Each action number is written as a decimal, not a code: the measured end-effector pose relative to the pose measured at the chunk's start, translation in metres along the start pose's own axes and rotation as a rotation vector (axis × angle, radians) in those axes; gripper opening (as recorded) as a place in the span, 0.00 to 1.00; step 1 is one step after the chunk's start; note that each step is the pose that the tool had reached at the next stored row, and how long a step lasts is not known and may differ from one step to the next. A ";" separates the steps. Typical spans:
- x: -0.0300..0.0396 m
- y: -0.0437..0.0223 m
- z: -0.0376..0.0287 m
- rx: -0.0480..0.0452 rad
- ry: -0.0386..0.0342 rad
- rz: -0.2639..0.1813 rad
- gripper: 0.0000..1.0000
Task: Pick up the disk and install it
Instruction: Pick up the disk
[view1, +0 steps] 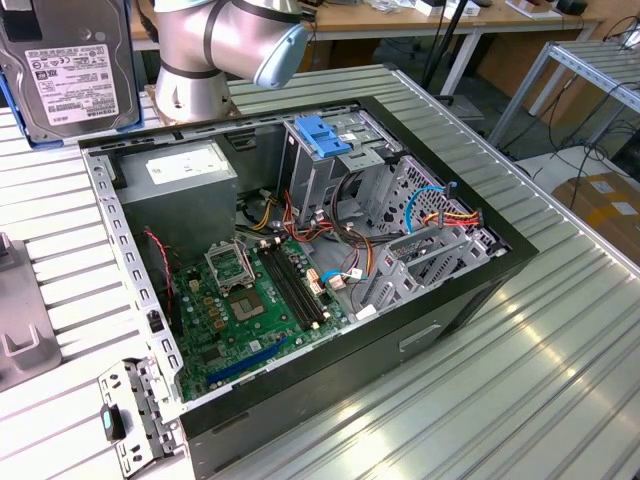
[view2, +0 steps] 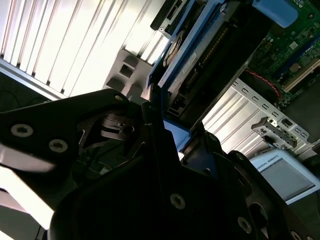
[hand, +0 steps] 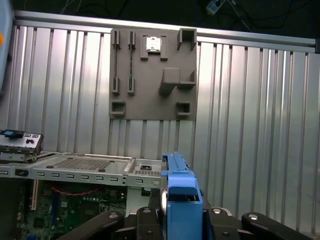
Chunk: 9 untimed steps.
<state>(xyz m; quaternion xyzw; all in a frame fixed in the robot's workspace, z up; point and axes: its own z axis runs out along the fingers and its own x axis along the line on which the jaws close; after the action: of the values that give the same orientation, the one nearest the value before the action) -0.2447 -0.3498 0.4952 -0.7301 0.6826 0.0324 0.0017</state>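
The hand (hand: 181, 222) is clamping the disk (view1: 62, 75) by its carrier, clear of the case (view1: 440, 335); holding it square is advisable.

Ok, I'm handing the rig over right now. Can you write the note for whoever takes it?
Claw: shut on the disk, gripping it by its light-blue carrier, seen in both wrist views.
Disk: lifted clear of the ribbed metal table, hanging beside the open computer case, not over its inside. In the exterior view it sits at the upper left.
Done: the pickup, as the disk is in the claw.
Left: the install, as the disk is not yet in the case.
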 end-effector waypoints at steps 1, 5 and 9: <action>0.0011 0.0001 0.0000 0.0001 -0.0001 0.000 0.37; 0.0045 0.0003 0.0000 0.0000 0.0000 0.000 0.37; 0.0079 0.0005 -0.0001 0.0000 0.0000 0.000 0.37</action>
<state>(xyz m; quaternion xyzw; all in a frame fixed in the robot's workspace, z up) -0.2447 -0.3578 0.4949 -0.7301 0.6826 0.0324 0.0017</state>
